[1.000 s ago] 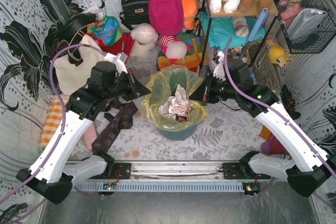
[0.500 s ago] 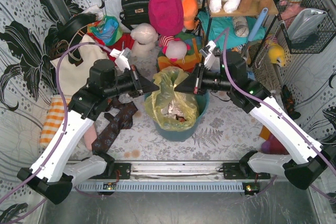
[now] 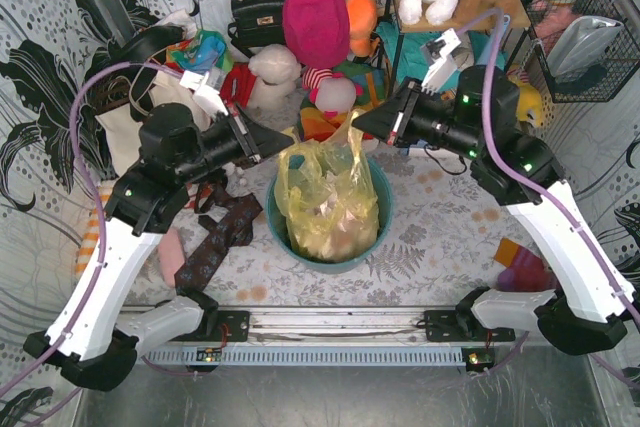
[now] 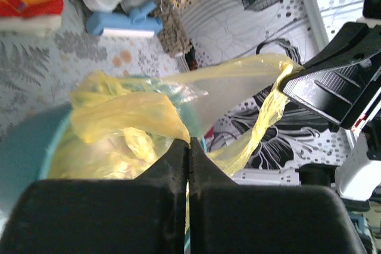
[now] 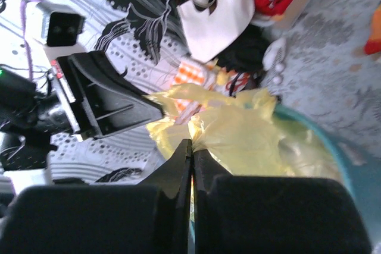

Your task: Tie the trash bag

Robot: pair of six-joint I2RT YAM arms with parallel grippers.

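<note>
The trash bag (image 3: 325, 197), thin yellow crinkly plastic, stands pulled up tall inside the teal bin (image 3: 377, 219). My left gripper (image 3: 290, 153) is shut on the bag's left rim, drawn out into a flap. My right gripper (image 3: 356, 120) is shut on the right rim, held higher and farther back. In the left wrist view my gripper (image 4: 189, 142) pinches the yellow trash bag (image 4: 131, 117), and a strip of film stretches to the right gripper (image 4: 293, 82). The right wrist view has my gripper (image 5: 191, 141) closed on the bunched trash bag (image 5: 244, 135), the left gripper (image 5: 156, 109) close by.
A cream tote (image 3: 128, 132) and a dark patterned cloth (image 3: 215, 242) lie left of the bin. Stuffed toys (image 3: 330, 92), a pink bag (image 3: 315, 17) and a black handbag (image 3: 258, 12) crowd the back. A shelf and a wire basket (image 3: 590, 47) stand at the right.
Both grippers have risen with the bag's rims in them. The open mouth has been drawn shut and stretched upward, the crumpled paper still showing through. The right gripper went higher and farther back.
</note>
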